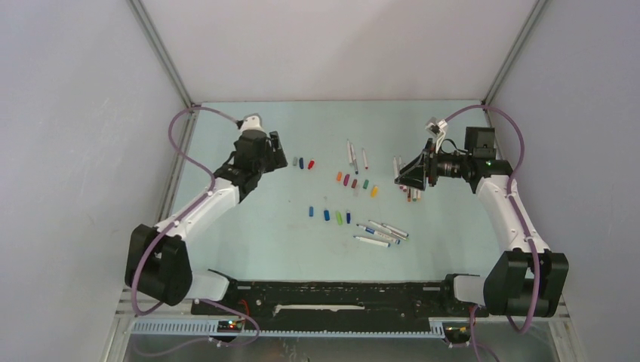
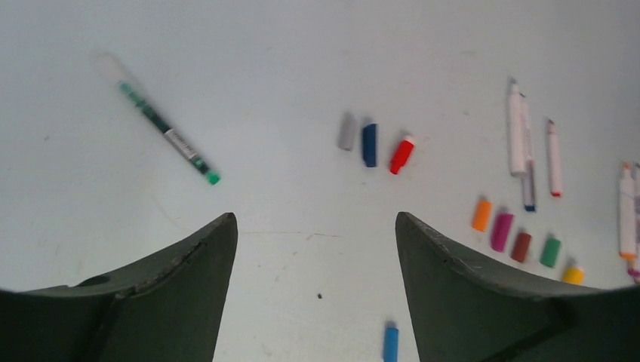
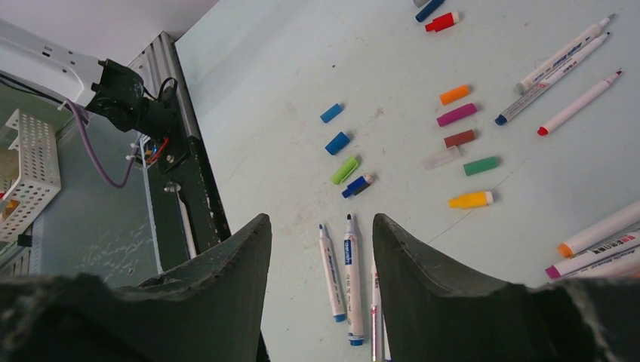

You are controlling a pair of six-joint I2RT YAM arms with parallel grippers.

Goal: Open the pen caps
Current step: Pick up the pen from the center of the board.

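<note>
Lying loose across the middle of the top view, the short coloured plastic pen caps (image 1: 346,180) form three small groups on the pale blue-green bench (image 1: 249,226). A grey one, a dark blue one and a red cap (image 1: 310,164) sit side by side up and left of centre. An orange, magenta, brown, green and yellow row slants down to the right of them. Two blue caps, a light green one and a dark blue one line up lower down, near centre. Long thin white pen barrels (image 1: 381,232) lie just right of that lowest row, three more lie above the slanted row, and others lie at the right, partly under the right gripper (image 1: 406,176). That gripper hangs above the bench with its dark fingers apart and nothing between them. The left gripper (image 1: 277,145), just left of the grey cap, is spread wide and likewise empty. In the left wrist view a slim clear pen (image 2: 162,134) with green ink lies in the upper left of the frame.
</note>
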